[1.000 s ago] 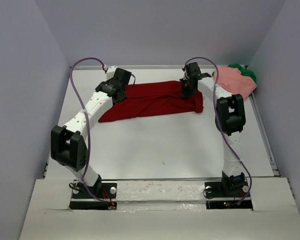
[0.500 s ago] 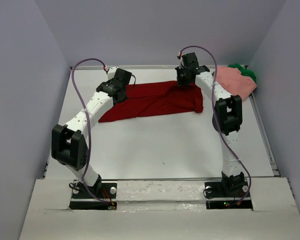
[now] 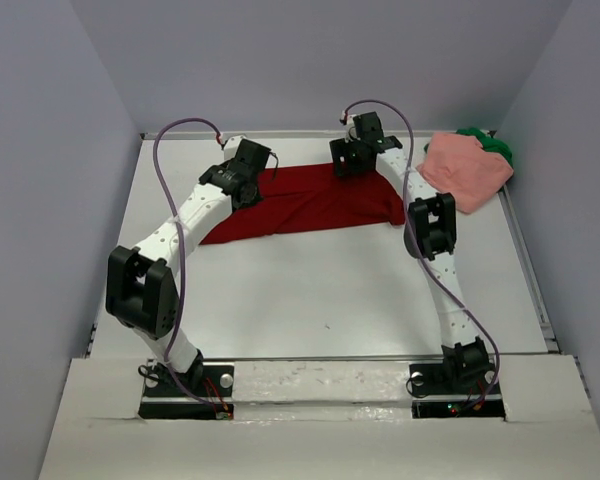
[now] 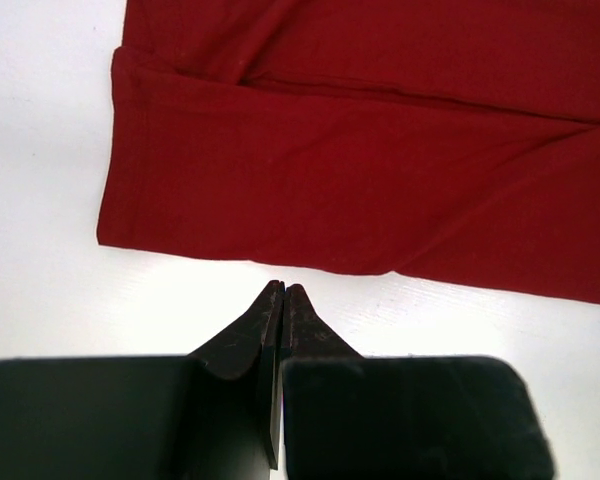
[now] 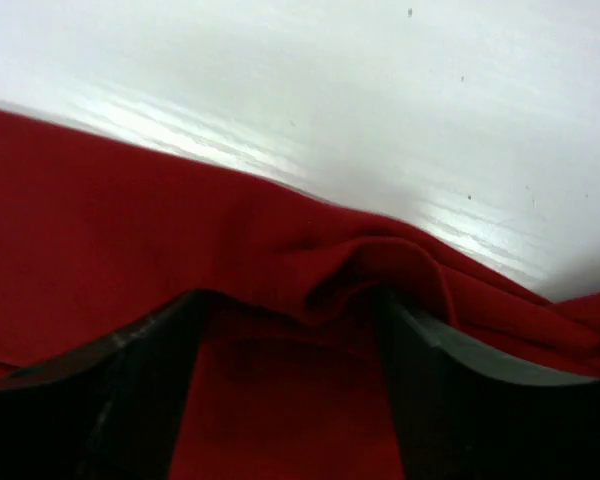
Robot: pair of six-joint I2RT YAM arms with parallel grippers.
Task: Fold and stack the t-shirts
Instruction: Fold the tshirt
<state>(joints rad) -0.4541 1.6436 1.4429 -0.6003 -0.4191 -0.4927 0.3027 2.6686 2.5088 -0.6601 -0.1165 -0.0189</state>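
1. The dark red t-shirt (image 3: 310,205) lies on the white worktop (image 3: 310,290), toward its far side and about midway across. It is gathered into a long band that runs left to right, and its left end trails a little nearer to the arm bases.
2. The left claw (image 4: 282,292) is closed, its two dark fingers pressed flat against each other with nothing between them. In the left wrist view the tips sit over bare worktop just short of the red cloth's near edge; whether they touch the surface I cannot tell.
3. That same view shows a hemmed edge of the shirt on the left and a fold line running across the cloth higher up.
4. The right claw (image 5: 290,310) stands open over the far edge of the red shirt, near the middle of the band. Its fingers (image 5: 130,400) are spread wide to either side.
5. A raised pucker of red cloth sits between the open fingers, with flat cloth below it and bare worktop beyond.
6. The salmon pink t-shirt (image 3: 467,170) lies bunched at the far right corner of the worktop, apart from the red one.
7. The green t-shirt (image 3: 497,147) is tucked behind the pink one and touches it, and only a small part of it shows.
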